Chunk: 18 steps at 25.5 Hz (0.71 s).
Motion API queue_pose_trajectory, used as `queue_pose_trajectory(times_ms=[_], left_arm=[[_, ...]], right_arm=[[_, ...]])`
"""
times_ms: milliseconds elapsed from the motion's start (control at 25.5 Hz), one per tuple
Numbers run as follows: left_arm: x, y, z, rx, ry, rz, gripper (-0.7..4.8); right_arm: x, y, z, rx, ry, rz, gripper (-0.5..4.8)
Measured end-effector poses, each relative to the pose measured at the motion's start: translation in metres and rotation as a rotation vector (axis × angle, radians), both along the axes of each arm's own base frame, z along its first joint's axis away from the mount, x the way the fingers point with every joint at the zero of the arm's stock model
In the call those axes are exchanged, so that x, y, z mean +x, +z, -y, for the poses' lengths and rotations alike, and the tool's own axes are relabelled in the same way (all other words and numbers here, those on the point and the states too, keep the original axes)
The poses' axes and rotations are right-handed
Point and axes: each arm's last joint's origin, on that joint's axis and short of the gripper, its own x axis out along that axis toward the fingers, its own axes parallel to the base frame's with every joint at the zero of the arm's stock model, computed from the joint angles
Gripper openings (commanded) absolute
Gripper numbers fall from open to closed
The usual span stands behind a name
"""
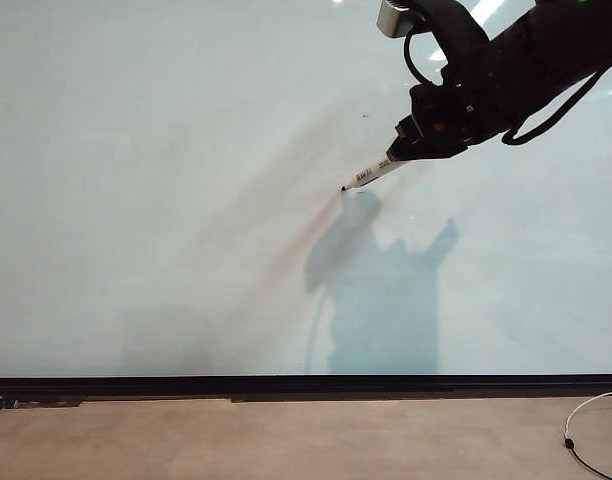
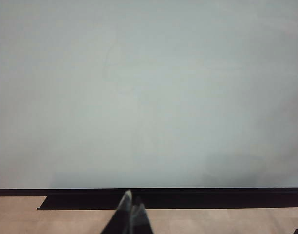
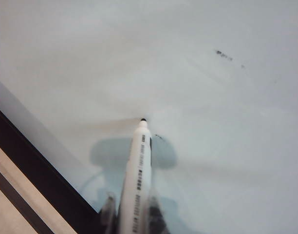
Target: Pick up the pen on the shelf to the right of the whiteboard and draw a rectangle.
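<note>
The whiteboard [image 1: 166, 200] fills almost the whole exterior view, glossy and pale with a thin black lower edge. My right gripper [image 1: 414, 143] comes in from the upper right and is shut on the pen [image 1: 374, 172], a slim white marker with dark lettering. Its black tip points down-left and sits at or just off the board; contact cannot be told. In the right wrist view the pen [image 3: 138, 175] runs out from between the fingers [image 3: 108, 208] towards the board. No rectangle shows. My left gripper [image 2: 132, 204] hangs low before the board's bottom edge, shut and empty.
Small dark specks mark the board [image 3: 223, 54] near the pen. A light wooden ledge [image 1: 286, 440] runs below the whiteboard. A thin white cable with a black plug [image 1: 571, 440] lies at its right end. The arm's shadow [image 1: 386, 290] falls on the board.
</note>
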Motion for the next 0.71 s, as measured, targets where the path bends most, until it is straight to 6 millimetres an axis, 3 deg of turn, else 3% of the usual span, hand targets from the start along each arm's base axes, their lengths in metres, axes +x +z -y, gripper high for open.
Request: queue_pose_trajectory(times_ms=[705], left_arm=[[0.0,0.0,0.0,0.0,0.0,0.0,-0.04]], right_arm=[[0.0002,0.0004,0.0001,-0.006,-0.006,0.008,-0.05]])
